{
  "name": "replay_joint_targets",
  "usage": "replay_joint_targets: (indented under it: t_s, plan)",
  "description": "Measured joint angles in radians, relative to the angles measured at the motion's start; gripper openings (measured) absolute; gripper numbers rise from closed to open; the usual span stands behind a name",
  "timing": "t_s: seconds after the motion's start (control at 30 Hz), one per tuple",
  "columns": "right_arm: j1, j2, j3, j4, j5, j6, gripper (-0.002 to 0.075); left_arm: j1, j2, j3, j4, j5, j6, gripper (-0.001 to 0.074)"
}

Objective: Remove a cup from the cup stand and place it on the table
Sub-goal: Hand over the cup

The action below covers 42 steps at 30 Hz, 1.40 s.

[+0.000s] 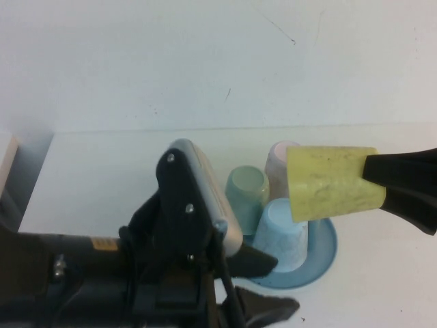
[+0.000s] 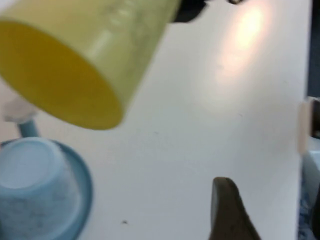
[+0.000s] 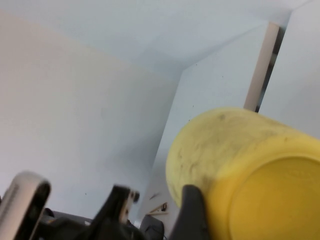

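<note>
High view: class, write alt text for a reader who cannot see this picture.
The right gripper holds a yellow speckled cup sideways in the air above a round blue cup stand, which carries light blue, mint green and pink cups upside down. The left gripper, open and empty, hovers near the stand above the white table.

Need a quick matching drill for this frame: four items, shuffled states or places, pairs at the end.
1. yellow cup
2. blue cup
3. left gripper
4. green cup

a. open, holding nothing, by the stand
b. upside down at the stand's front
c. on its side in the air, in the right gripper
d. at the stand's left edge

Pairs: 1-c, 2-b, 3-a, 4-d
</note>
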Motion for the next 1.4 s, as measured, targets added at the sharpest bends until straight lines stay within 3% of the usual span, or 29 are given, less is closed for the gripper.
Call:
replay_joint_targets:
  t_s: [0.2,0.33,0.43,0.6,0.73,0.83,0.9,1.07,1.13,1.2,1.4]
  plan:
    - [0.000,0.000,0.000,0.000,0.000,0.000,0.0542,0.102,0.002,-0.021,0.005,0.387,0.019,0.0278]
    - [0.000,0.000,0.000,0.000,0.000,0.000,0.0542,0.261,-0.003,-0.026,0.004,0.619,0.021,0.0231]
    - [0.000,0.000,0.000,0.000,0.000,0.000,0.0542,0.378,-0.008,-0.026,-0.069,0.647,0.071,0.0175]
    - [0.000,0.000,0.000,0.000,0.000,0.000,0.0542,0.572,0.013,0.006,-0.431,0.651,0.126,0.0072]
    - [0.000,0.000,0.000,0.000,0.000,0.000,0.0542,0.643,0.081,0.058,-0.558,0.641,0.119,0.0050]
    - [0.000,0.000,0.000,0.000,0.000,0.000,0.0542,0.645,0.150,0.088,-0.572,0.623,0.138,0.0076]
    - [0.000,0.000,0.000,0.000,0.000,0.000,0.0542,0.630,0.184,0.095,-0.572,0.616,0.195,0.0139]
    - [0.000,0.000,0.000,0.000,0.000,0.019,0.0542,0.546,0.201,0.095,-0.576,0.614,0.434,0.0429]
    - [0.000,0.000,0.000,0.000,0.000,0.023,0.0542,0.506,0.201,0.095,-0.576,0.614,0.490,0.0501]
    - [0.000,0.000,0.000,0.000,0.000,0.025,0.0542,0.464,0.201,0.095,-0.576,0.596,0.517,0.0524]
    - [0.000,0.000,0.000,0.000,0.000,0.025,0.0542,0.349,0.201,0.095,-0.576,0.518,0.640,0.0497]
